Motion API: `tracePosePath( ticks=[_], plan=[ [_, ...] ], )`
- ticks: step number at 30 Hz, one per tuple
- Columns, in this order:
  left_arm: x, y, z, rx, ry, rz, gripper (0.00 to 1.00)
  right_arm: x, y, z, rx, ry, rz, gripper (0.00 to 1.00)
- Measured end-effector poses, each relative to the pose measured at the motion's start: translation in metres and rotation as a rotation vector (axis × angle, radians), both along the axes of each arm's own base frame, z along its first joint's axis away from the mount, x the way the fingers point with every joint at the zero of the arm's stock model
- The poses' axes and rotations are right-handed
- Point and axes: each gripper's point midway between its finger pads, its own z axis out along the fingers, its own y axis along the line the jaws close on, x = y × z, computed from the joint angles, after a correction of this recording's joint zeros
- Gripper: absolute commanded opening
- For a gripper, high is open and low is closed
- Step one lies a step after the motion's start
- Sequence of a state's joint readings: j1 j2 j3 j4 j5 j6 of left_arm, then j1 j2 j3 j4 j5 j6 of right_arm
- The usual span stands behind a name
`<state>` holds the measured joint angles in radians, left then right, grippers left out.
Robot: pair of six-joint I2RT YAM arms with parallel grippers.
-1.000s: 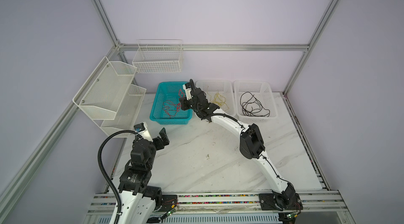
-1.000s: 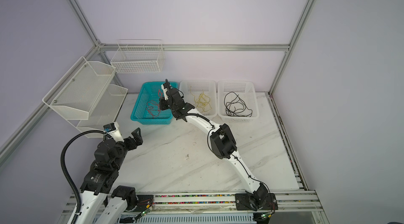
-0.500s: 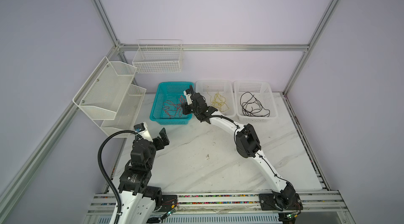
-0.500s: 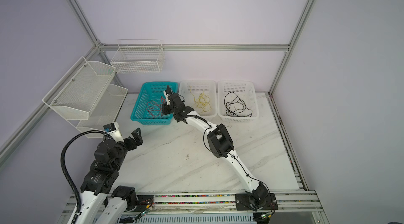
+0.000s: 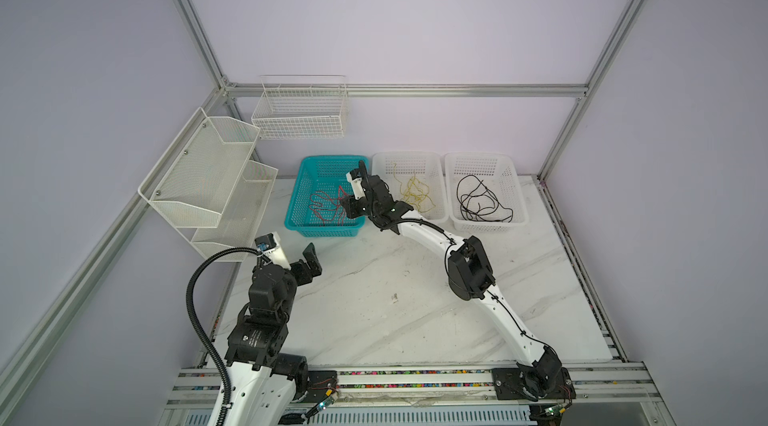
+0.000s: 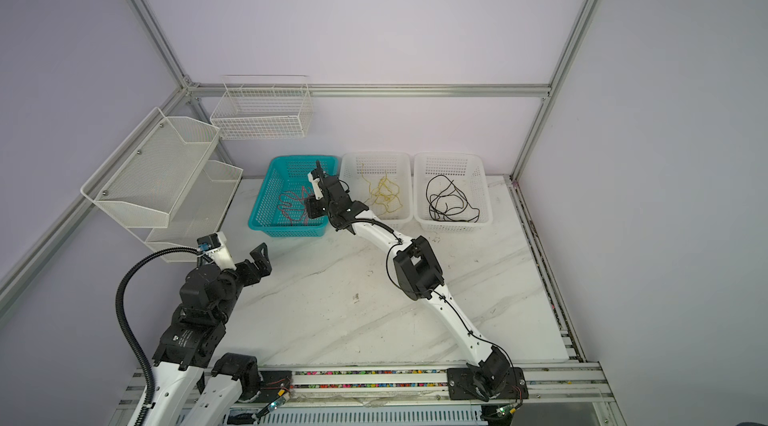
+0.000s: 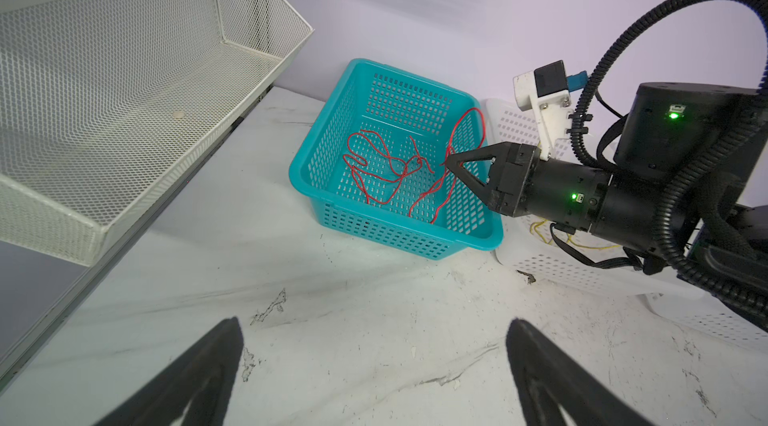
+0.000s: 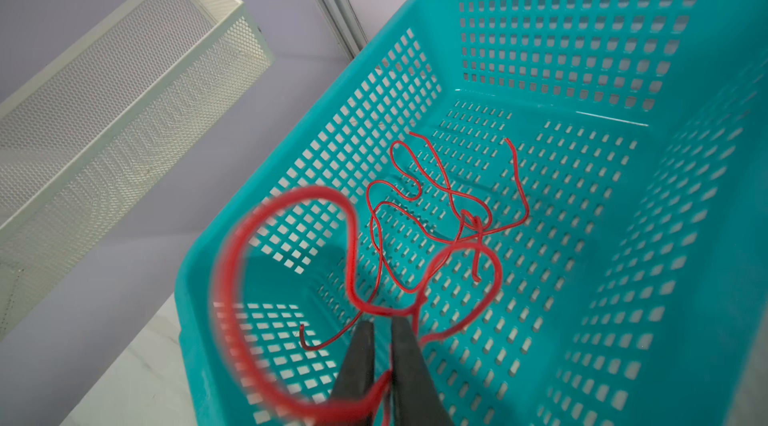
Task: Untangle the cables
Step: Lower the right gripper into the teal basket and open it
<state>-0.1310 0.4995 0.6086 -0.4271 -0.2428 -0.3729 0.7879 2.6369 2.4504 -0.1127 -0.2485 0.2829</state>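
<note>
The red cable (image 5: pixel 324 205) (image 6: pixel 291 205) lies in loose loops on the floor of the teal basket (image 5: pixel 320 232) (image 7: pixel 399 243). My right gripper (image 5: pixel 342 205) (image 6: pixel 306 211) (image 7: pixel 446 164) reaches into that basket from its right side. In the right wrist view its fingertips (image 8: pixel 382 322) stand a narrow gap apart, and a loop of the red cable (image 8: pixel 436 195) still runs between the fingers. The yellow cable (image 5: pixel 415 195) and the black cable (image 5: pixel 478 203) each lie in their own white basket. My left gripper (image 5: pixel 309 257) (image 7: pixel 374 322) hovers wide open and empty over the marble near the front left.
Two white baskets (image 5: pixel 409 157) (image 5: pixel 484 228) stand side by side to the right of the teal one, along the back wall. A white mesh two-tier shelf (image 5: pixel 199 178) hangs on the left wall, and a wire basket (image 5: pixel 299 112) hangs on the back wall.
My right gripper has come down and toward the front inside the teal basket, bringing the red cable with it, and its jaws have parted slightly. The left arm has stayed put.
</note>
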Motion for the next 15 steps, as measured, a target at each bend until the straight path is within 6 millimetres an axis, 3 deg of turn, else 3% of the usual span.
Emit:
tracePosePath(
  ticks=[7, 15],
  plan=[
    [0.0009, -0.0001, -0.0015, 0.001, 0.006, 0.000, 1.00, -0.0016, 0.0008, 0.0038, -0.001, -0.003, 0.012, 0.32],
    [0.0014, 0.0000, -0.0025, 0.002, 0.011, 0.001, 1.00, -0.0055, -0.0008, 0.0057, -0.035, -0.016, 0.027, 0.53]
  ],
)
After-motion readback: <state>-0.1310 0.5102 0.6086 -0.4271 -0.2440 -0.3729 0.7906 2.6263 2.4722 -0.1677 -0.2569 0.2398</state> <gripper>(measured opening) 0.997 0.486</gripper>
